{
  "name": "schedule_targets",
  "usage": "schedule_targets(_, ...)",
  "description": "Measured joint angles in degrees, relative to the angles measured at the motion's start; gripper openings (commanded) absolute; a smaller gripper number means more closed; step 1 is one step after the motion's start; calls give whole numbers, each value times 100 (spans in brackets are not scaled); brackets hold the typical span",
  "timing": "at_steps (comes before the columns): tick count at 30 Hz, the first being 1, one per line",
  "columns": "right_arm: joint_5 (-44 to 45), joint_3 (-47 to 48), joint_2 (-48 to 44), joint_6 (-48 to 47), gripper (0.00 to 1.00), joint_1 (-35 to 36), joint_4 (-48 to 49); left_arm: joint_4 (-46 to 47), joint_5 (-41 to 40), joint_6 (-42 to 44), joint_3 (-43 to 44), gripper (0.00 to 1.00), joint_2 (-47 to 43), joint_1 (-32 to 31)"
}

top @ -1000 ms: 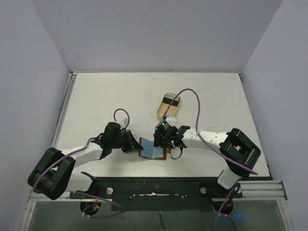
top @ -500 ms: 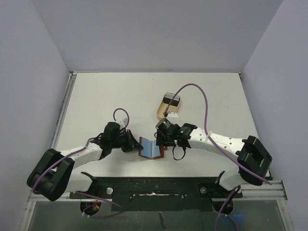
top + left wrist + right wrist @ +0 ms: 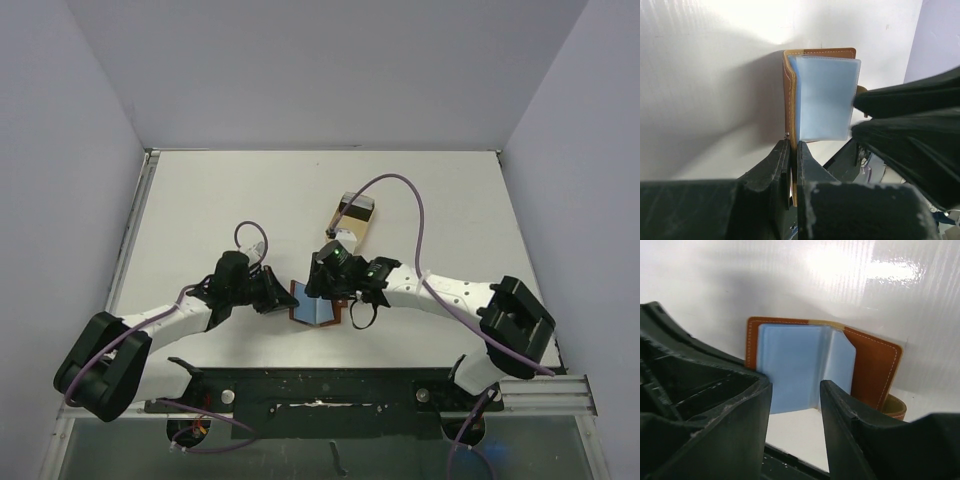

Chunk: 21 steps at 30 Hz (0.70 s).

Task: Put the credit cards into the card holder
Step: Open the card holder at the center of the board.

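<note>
Left tool [image 3: 792,150] was clenched on the edge of the card holder's [image 3: 788,85] left cover. Right tool [image 3: 796,387] hung just over the holder w/ jaws apart, gripping nothing we could see. The pale blue sheets [image 3: 795,365] showed through the gap. The holder lay open on the counter [image 3: 220,200] btw. the two tools, near the front edge, w/ the sheets standing up from its fold. We couldn't tell whether those sheets were the credit cards or the holder's own sleeves.

Handling, our read:
- **Holder:** light, floppy at the fold, leather w/ fair grip. It prob. wants to flop shut, so the pinch belongs on a cover edge, clear of the slots.
- **Sheets:** thin, slick, bendy. Best taken by a free short edge w/ light fingertip force, never flat-on, or they'd buckle.

Vs. 1 sec earlier:
- The right tool had moved left, from the holder's right edge to over its middle.
- Its elbow had swung outward and the cable loop had shifted.
- The left tool had stayed approx. where it was.
- The sheets, flatter before, now made a V.
- The tan tray [image 3: 345,235] beyond the right tool was just covered a little more by it.
</note>
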Motion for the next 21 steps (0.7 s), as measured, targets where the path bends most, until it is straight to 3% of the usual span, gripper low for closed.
schedule_targets(5, 79, -98, 452, -42, 43, -7, -50, 138, 20, -39, 0, 0, 59, 0)
schedule_targets(14, 238, -369, 778, -63, 43, -94, -221, -15, -142, 116, -11, 22, 142, 146)
schedule_targets(21, 319, -407, 789, -57, 42, -85, -179, -542, -396, 415, 175, 23, 446, 166)
